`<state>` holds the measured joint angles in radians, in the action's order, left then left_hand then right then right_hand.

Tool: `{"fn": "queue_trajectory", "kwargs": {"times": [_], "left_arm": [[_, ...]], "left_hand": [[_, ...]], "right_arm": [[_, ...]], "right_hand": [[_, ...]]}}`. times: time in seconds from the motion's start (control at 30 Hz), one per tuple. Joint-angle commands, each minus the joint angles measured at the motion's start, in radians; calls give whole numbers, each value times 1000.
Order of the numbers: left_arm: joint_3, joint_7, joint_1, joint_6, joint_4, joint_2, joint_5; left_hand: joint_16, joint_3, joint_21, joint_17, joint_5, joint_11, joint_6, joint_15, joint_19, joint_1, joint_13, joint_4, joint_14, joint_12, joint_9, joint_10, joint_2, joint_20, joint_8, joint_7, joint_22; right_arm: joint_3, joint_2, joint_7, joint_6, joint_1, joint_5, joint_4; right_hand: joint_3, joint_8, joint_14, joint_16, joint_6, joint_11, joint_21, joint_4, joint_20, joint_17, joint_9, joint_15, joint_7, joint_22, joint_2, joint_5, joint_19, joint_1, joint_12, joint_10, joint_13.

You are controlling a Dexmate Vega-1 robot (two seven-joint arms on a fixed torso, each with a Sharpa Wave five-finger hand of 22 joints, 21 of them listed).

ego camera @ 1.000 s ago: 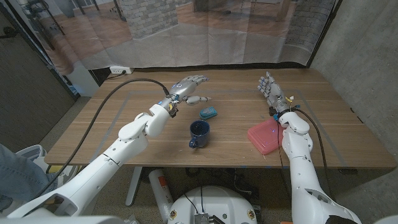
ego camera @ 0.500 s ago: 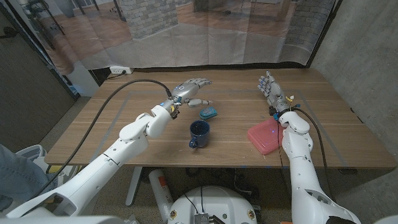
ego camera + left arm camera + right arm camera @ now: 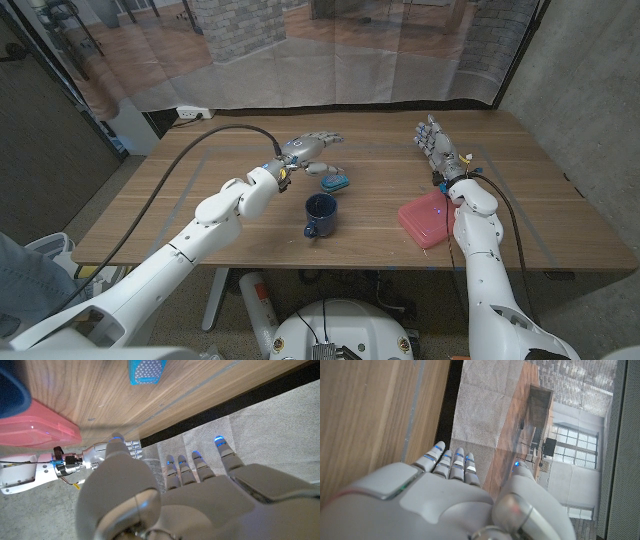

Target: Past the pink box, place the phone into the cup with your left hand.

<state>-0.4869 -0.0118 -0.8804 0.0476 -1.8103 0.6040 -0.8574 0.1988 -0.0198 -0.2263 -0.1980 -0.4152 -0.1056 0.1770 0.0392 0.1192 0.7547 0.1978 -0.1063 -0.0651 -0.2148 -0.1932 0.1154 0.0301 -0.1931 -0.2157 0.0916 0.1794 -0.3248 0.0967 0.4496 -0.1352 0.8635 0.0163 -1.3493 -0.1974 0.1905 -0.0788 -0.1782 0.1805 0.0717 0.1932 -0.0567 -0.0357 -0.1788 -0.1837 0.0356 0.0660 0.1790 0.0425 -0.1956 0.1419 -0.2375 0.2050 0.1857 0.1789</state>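
Note:
A small teal phone lies on the wooden table, just behind a dark blue cup that stands upright. My left hand hovers a little behind and to the left of the phone, fingers spread, holding nothing. The left wrist view shows the left hand, the phone, the cup's edge and the pink box. The pink box lies to the right of the cup. My right hand stands open behind the box, fingers extended, also seen as the right hand.
A black cable runs along my left arm over the table's left half. A printed backdrop hangs behind the far edge. My right forearm lies beside the pink box.
My left hand has drifted to the right, closer to the phone. The phone, cup, pink box and right hand have stayed put.

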Motion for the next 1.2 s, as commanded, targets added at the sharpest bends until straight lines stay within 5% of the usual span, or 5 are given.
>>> {"fn": "queue_trajectory", "kwargs": {"times": [0.03, 0.7, 1.2], "left_arm": [[-29, -66, 28, -16, 4, -1, -18], [-57, -125, 57, -59, 10, -8, -59], [-93, -184, 94, -69, 31, -19, -68]], "left_hand": [[7, -3, -7, -2, -8, 0, 7, -4, 5, 12, 5, -3, -9, -4, -3, 7, 2, -13, -4, -3, 2], [11, -11, -10, -4, -12, 5, 1, -19, 34, 15, 9, -1, -18, -3, -4, 0, 5, -16, 2, 7, 4], [28, -20, -38, -8, -17, -11, 47, -13, 134, 27, 16, -2, -73, -23, -7, 48, 2, -17, -12, 13, 9]], "right_arm": [[-7, 5, -6, 2, 6, 4, -6], [-13, 7, -5, -12, -9, 14, 13], [-8, 11, -5, -20, -26, 16, 21]], "right_hand": [[-2, 5, -6, -7, 5, -1, 8, -4, -12, -3, -4, 0, -1, 6, 6, -4, 3, 0, 2, 4, 3], [-1, 5, -6, -7, 6, -1, 8, -6, -11, -3, -4, 1, -1, 6, 7, -4, 3, 0, 2, 4, 3], [-1, 4, -7, -7, 5, 0, 8, -6, -11, -3, -4, 1, -3, 6, 7, -4, 3, 1, 2, 5, 3]]}}
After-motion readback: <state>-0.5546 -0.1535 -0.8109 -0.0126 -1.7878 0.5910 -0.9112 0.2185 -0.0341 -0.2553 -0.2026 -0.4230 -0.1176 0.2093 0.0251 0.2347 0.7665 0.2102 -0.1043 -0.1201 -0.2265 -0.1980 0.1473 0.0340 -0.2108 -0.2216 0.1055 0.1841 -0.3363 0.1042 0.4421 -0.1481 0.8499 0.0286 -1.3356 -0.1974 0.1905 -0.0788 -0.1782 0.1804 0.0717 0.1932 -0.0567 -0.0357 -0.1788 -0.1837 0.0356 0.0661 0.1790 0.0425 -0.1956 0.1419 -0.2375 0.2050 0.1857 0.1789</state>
